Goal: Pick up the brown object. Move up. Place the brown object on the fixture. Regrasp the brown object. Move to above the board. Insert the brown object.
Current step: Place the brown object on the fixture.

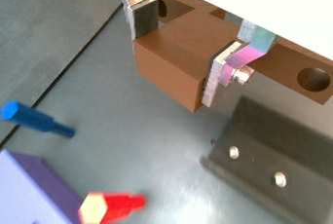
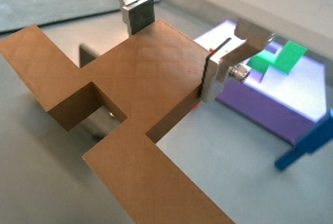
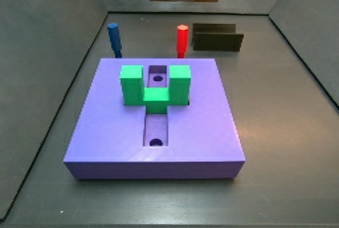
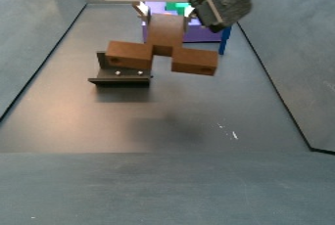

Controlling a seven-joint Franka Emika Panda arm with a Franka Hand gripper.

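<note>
Clearly the end effector point(image 2: 176, 41) is clamped on the brown object point(image 2: 124, 92), its silver fingers point(image 1: 237, 60) pressing the piece's opposite faces in both wrist views. In a side view the brown object point(image 4: 164, 48) hangs in the air, above and just beside the fixture point(image 4: 121, 76), apparently not touching it, though the angle makes that hard to judge. The board point(image 3: 159, 123) lies well apart on the floor, carrying a green U-shaped block point(image 3: 155, 85) over its groove. A blue peg point(image 3: 114, 40) and a red peg point(image 3: 183, 40) stand behind the board, near the fixture point(image 3: 217, 39).
</note>
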